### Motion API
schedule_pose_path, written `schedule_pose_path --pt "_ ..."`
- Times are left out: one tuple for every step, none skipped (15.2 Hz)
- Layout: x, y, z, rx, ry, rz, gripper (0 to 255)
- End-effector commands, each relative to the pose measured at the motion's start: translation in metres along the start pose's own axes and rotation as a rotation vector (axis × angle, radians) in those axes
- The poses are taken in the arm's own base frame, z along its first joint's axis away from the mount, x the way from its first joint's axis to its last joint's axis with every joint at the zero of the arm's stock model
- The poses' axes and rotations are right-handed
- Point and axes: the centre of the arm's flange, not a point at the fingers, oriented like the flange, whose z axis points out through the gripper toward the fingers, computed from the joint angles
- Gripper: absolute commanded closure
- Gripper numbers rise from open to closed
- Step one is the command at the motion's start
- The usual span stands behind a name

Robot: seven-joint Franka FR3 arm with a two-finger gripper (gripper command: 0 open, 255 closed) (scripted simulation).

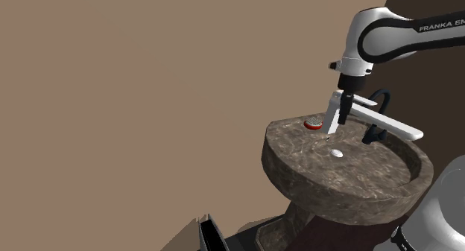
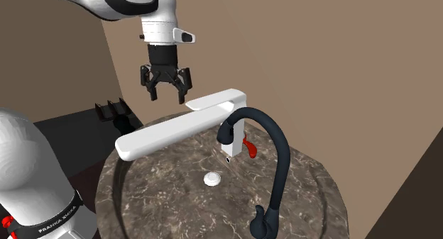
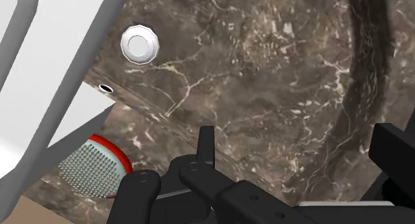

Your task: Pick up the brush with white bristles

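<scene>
Your all-black two-finger gripper (image 2: pixel 166 96) is hanging released, its fingers (image 3: pixel 206 146) standing apart and gripping nothing, over the far part of the round dark marbled stone basin (image 1: pixel 298 167). A long flat white faucet spout (image 2: pixel 184 124) is crossing just beside the gripper, crowding that side. A black curved faucet hose (image 2: pixel 280 152) is arching at the shoulder view's right. The plain brown wall (image 1: pixel 149 100) is rising behind the basin's far rim. The bowl is lying open below, with a small white round drain cap (image 1: pixel 337 153) nearer than the gripper. You are reading "FRANKA" on the white arm (image 1: pixel 440 26). The round red-rimmed brush with white bristles (image 1: pixel 314 124) is sitting on the far rim, just to the shoulder view's left of the gripper, below it and untouched. In the wrist view it (image 3: pixel 93 166) is lying beside one finger at the spout's edge.
</scene>
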Motion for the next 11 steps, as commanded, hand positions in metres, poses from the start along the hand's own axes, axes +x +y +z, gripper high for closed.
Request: schedule_pose_path --pt "0.008 0.019 0.013 -0.026 -0.011 -0.065 0" --pt "0.011 0.028 0.019 -0.037 -0.017 -0.095 0" --pt "0.015 0.038 0.025 -0.049 -0.022 -0.125 0" --pt "0.019 0.047 0.031 -0.061 -0.027 -0.154 0" --pt "0.023 0.057 0.037 -0.073 -0.033 -0.184 0" --pt "0.027 0.066 0.043 -0.085 -0.038 -0.214 0" --pt "0.031 0.075 0.049 -0.096 -0.043 -0.244 0" --pt "0.036 0.084 0.054 -0.108 -0.049 -0.274 0" --pt "0.041 0.094 0.060 -0.120 -0.054 -0.304 0" --pt "0.046 0.103 0.065 -0.132 -0.059 -0.334 0" --pt "0.052 0.112 0.071 -0.143 -0.065 -0.363 0"
